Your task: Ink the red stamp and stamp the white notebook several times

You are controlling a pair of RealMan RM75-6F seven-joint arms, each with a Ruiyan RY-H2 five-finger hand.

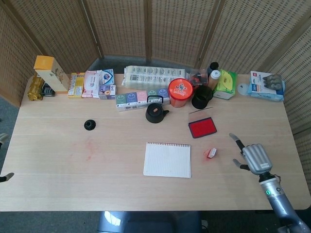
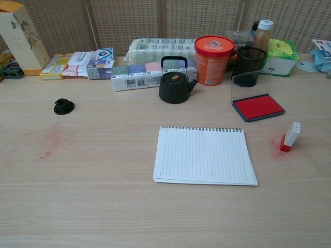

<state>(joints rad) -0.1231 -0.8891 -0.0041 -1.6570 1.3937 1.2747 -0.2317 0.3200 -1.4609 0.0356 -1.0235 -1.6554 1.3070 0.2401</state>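
Observation:
The white notebook (image 1: 167, 159) (image 2: 204, 155) lies flat in the middle of the table, its spiral edge at the far side. To its right the small red-and-white stamp (image 1: 211, 153) (image 2: 289, 136) stands on a red smudge. The open red ink pad (image 1: 202, 127) (image 2: 257, 107) sits just behind the stamp, its clear lid raised. My right hand (image 1: 253, 158) hovers to the right of the stamp with fingers spread, holding nothing and apart from it. Only two fingertips of my left hand (image 1: 5, 176) show at the left edge, far apart. Only a fingertip of my right hand appears in the chest view, at the right edge.
A black teapot (image 1: 156, 113), an orange tub (image 1: 180, 92) and a black cup (image 1: 201, 97) stand behind the notebook, in front of a row of boxes and packets. A small black cap (image 1: 89, 124) lies at the left, with red stains near it.

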